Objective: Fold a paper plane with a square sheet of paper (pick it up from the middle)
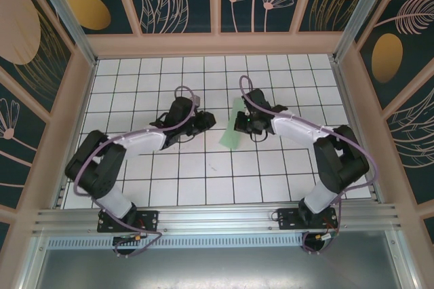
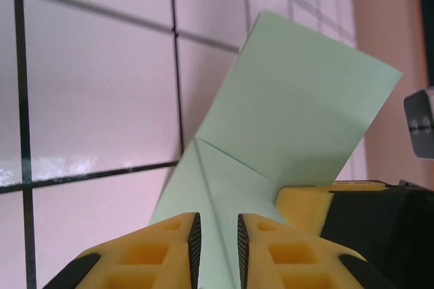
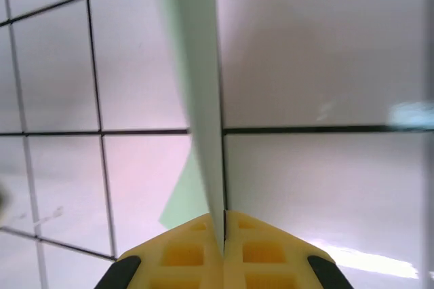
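The part-folded pale green sheet (image 1: 232, 126) sits mid-surface, its long axis running far to near between both arms. On its right, the right claw (image 3: 224, 220) is pinching its edge. On its left, the left claw (image 2: 218, 221) is slightly spread, the crease lined up with its gap.

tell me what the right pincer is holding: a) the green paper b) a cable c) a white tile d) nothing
a, the right wrist view shows the right pincer shut on the green paper, which stands edge-on between its yellow fingertips.
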